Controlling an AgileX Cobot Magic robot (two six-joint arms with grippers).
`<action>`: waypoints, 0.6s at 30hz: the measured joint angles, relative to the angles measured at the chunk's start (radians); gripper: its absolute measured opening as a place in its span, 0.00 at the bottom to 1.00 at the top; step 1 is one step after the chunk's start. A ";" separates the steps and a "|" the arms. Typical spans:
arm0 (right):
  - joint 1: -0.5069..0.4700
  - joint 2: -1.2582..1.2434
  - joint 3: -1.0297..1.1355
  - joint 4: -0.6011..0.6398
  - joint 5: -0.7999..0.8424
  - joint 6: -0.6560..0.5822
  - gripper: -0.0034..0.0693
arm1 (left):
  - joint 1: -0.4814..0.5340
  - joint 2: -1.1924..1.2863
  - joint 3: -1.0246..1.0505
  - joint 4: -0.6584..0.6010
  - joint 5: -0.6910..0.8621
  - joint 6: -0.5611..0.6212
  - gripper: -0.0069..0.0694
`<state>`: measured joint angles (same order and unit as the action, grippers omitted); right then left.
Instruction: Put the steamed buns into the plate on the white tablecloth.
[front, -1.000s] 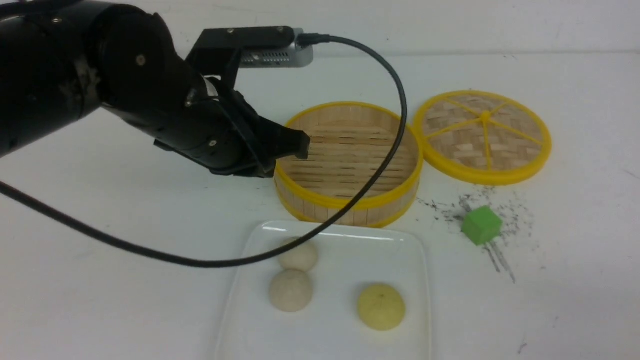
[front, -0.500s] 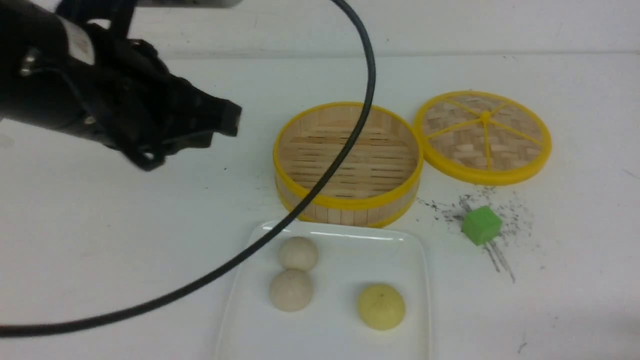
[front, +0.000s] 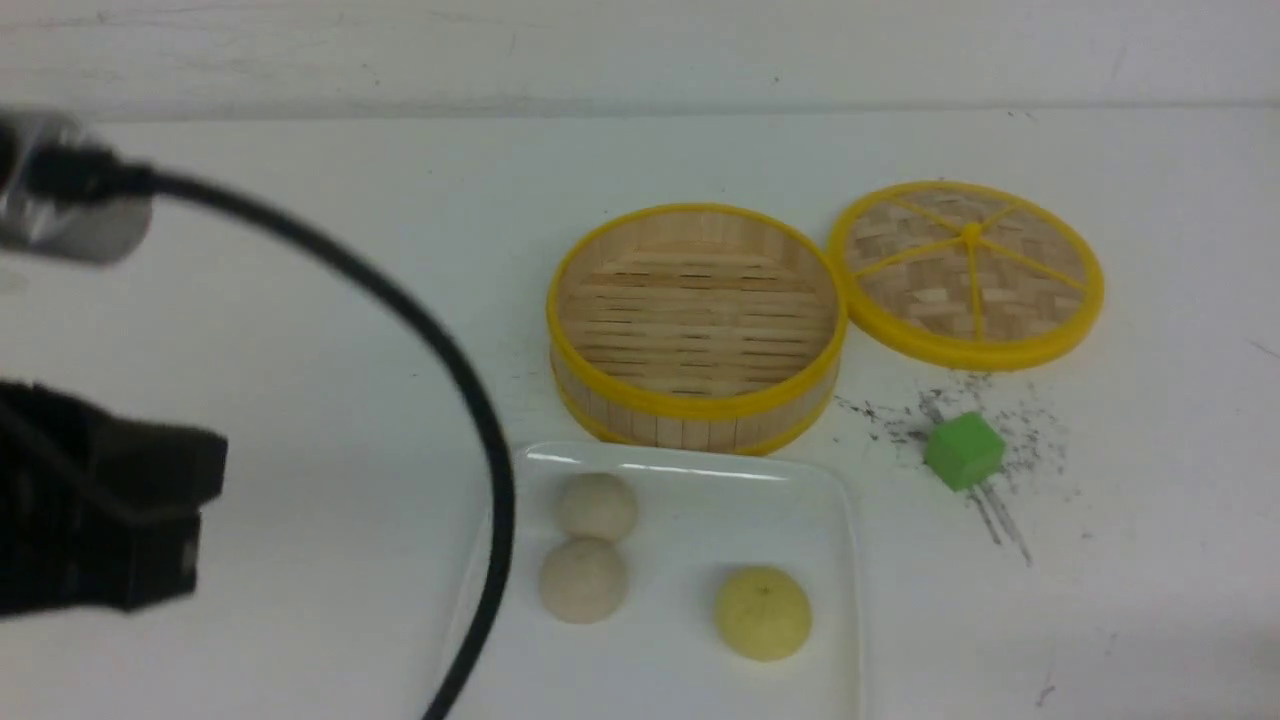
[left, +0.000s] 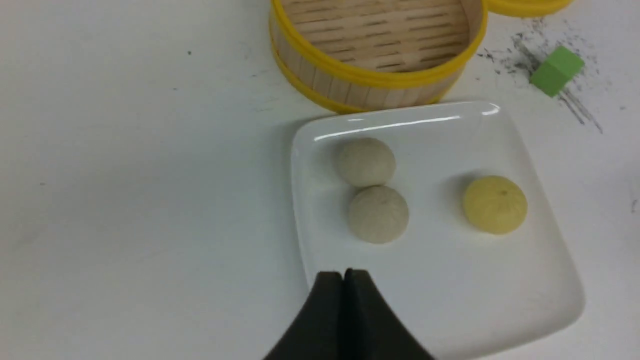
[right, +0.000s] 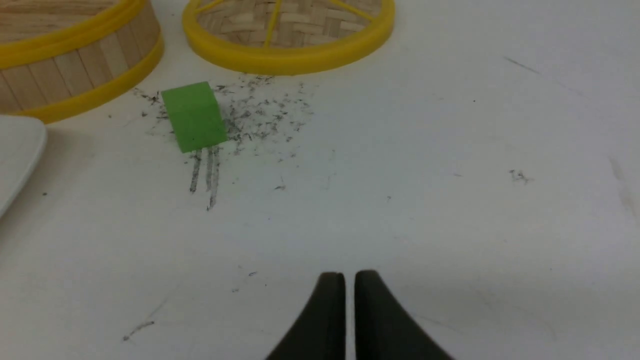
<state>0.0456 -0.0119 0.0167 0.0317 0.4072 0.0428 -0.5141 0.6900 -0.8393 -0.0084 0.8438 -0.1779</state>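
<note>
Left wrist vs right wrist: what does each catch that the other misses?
Left wrist only: three steamed buns on the plate, and the shut left gripper. Right wrist only: most of the woven lid, and the right gripper, jaws a slit apart. Both: bamboo steamer, green cube, white tablecloth.

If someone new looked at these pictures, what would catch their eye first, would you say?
Probably the three steamed buns on the white plate nearest the robot, two beige ones touching and a yellow one apart on the right. Just beyond stands the empty bamboo steamer, its lid lying beside it, and a bright green cube among dark scuffs.
</note>
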 joint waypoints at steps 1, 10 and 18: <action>0.000 0.000 0.000 0.000 0.000 0.000 0.12 | 0.000 -0.042 0.071 -0.021 -0.078 0.000 0.09; 0.000 0.000 0.000 0.000 0.000 0.000 0.13 | 0.000 -0.184 0.306 -0.059 -0.506 0.000 0.10; 0.000 0.000 0.000 0.000 0.000 0.000 0.14 | 0.000 -0.184 0.312 -0.055 -0.520 0.000 0.11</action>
<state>0.0456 -0.0119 0.0167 0.0317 0.4072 0.0428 -0.5141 0.5061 -0.5274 -0.0634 0.3240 -0.1779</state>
